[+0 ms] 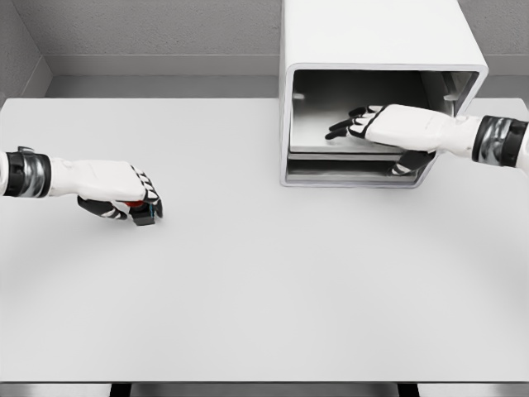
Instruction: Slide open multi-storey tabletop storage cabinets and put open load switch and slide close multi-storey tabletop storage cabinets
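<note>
- The table point(264, 314) filled nearly the whole frame, a pale flat surface reaching from the back wall in the upper part of the picture down to the bottom edge.
- The cabinet point(376, 50) stood on the table in the upper right of the frame, a white box with its open front facing the camera; inside, a grey shelf point(331, 136) divided an upper bay from a shallow lower one.
- The right arm entered from the right edge at mid-height and lay almost level, pointing towards the left of the frame into the cabinet mouth.
- The right hand point(388, 128) was at the shelf's front edge, its dark fingers stretched leftward above the shelf and the thumb hooked under it; whether it actually pinched the shelf could not be made out.
- The left arm came in from the left edge at mid-height, also nearly level, pointing right.
- The left hand point(116, 192) was palm down over the table in the left middle of the frame, fingers curled around the load switch point(145, 214).
- The switch was a small dark block with a touch of red, mostly hidden under the fingers, well apart from the cabinet; its long axis and heading could not be told.
</note>
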You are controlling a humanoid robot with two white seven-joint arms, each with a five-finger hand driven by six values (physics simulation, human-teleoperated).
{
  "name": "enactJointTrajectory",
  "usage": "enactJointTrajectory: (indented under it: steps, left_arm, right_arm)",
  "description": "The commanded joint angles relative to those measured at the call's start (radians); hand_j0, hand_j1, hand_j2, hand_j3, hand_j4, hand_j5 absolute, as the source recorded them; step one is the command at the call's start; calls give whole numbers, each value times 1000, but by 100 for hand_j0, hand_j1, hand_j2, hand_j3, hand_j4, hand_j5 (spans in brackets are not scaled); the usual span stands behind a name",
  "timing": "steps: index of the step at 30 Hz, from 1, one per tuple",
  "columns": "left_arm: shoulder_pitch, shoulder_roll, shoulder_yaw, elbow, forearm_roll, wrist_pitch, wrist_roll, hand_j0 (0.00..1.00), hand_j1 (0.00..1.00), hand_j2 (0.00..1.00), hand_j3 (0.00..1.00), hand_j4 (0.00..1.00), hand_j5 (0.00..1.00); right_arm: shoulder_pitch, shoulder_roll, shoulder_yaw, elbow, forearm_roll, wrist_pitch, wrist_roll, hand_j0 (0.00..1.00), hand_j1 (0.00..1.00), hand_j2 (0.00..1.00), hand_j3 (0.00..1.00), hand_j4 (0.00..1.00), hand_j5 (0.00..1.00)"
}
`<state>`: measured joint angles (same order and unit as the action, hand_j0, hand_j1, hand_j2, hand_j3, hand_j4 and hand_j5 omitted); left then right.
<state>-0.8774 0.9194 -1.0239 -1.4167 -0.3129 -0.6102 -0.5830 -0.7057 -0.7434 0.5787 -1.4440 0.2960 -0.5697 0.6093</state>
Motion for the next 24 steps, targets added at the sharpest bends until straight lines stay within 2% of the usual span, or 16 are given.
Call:
enactJointTrajectory:
  steps: [1,5,8,12,15,20,24]
  left_arm:
    - [0,-1,-1,5,-2,-1,-1,69,69,69,69,69,69]
    - [0,-2,-1,5,-2,-1,-1,69,69,69,69,69,69]
    - [-2,-2,-1,5,-2,-1,-1,68,68,68,68,68,68]
    - [0,-1,-1,4,-2,-1,-1,55,55,55,55,55,55]
    - [0,-1,-1,4,-2,-1,-1,54,54,54,54,54,54]
    - [0,-1,-1,2,-2,-1,-1,41,41,41,41,41,41]
    - [-2,-1,-1,-1,0,-1,-1,38,38,38,38,38,38]
  right_arm:
    - [0,-2,6,-19,-18,-18,2,100,100,100,100,100,100]
    - [9,-11,6,-21,-18,-35,2,100,100,100,100,100,100]
    - [23,-44,1,-62,-18,-38,2,100,100,100,100,100,100]
    - [31,-47,1,-62,-18,-39,2,100,100,100,100,100,100]
    - [37,-47,0,-62,-18,-41,2,100,100,100,100,100,100]
    - [54,-74,-14,-82,-20,-41,2,100,100,100,100,100,100]
    - [60,-76,-16,-95,-20,-41,2,100,100,100,100,100,100]
